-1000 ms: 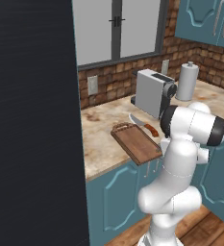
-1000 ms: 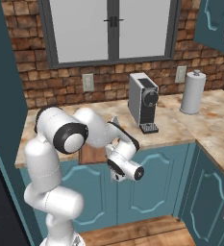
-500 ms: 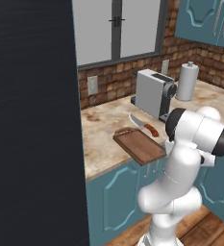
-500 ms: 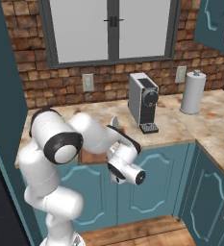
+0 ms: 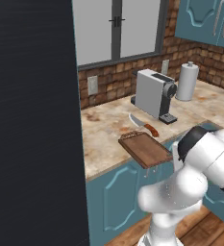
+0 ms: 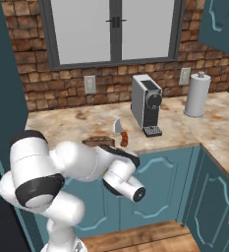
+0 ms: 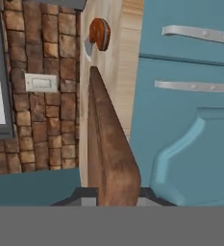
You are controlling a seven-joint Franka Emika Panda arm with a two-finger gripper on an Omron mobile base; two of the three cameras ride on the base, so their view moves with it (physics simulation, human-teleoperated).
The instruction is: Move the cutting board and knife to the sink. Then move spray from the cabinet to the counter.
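The cutting board (image 5: 145, 149) is seen held by the gripper, already raised and being drawn off the front of the counter (image 5: 104, 129), with its near end overhanging the rounded edge above the teal base cabinets (image 5: 112, 197). In the hand view the board (image 7: 108, 153) is shown edge-on, running away from the camera, and the two dark fingertips (image 7: 87, 194) are pressed against its near end from either side, so the gripper (image 7: 114, 194) is judged to be clamped on the board's edge. The grip is taken at the overhang because the flat board offers no other purchase from above. The knife (image 5: 144, 125) is found just behind the board, near the coffee machine (image 5: 154, 94), its reddish handle towards the board, and is left untouched. A paper towel roll (image 5: 187, 81) stands farther along the counter. Drawing the board clear is judged the step at hand; with the hold at one end, the board could tilt or slip.
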